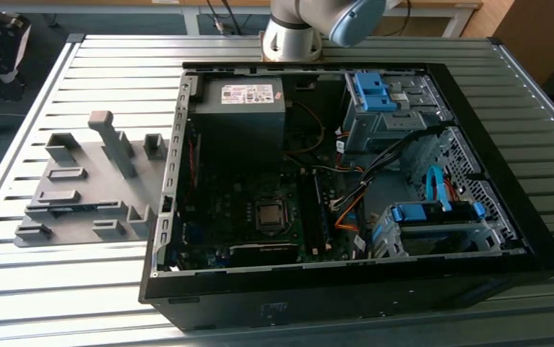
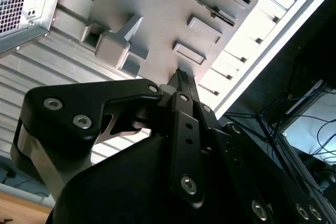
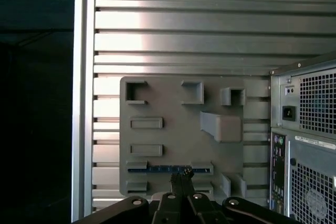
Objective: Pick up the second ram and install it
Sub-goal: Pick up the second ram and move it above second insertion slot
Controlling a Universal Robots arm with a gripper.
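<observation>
Claw (image 3: 181, 176) pinched shut, empty. Second ram (image 3: 157, 169) lies slotted in grey holder (image 3: 173, 140), in line with claw tips, not touching.

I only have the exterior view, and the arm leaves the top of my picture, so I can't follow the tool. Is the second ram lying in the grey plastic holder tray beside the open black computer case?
Observer: Yes. In the first wrist view the thin blue-green circuit-board strip lies in a long slot of the grey plastic tray.
Operator: Where is the gripper?
Observer: In that same view the black gripper hangs well above the tray, with its tips lined up over the strip.
Operator: Open or shut?
Observer: Shut and holding nothing. In the second wrist view its fingers meet at the tips.
</observation>
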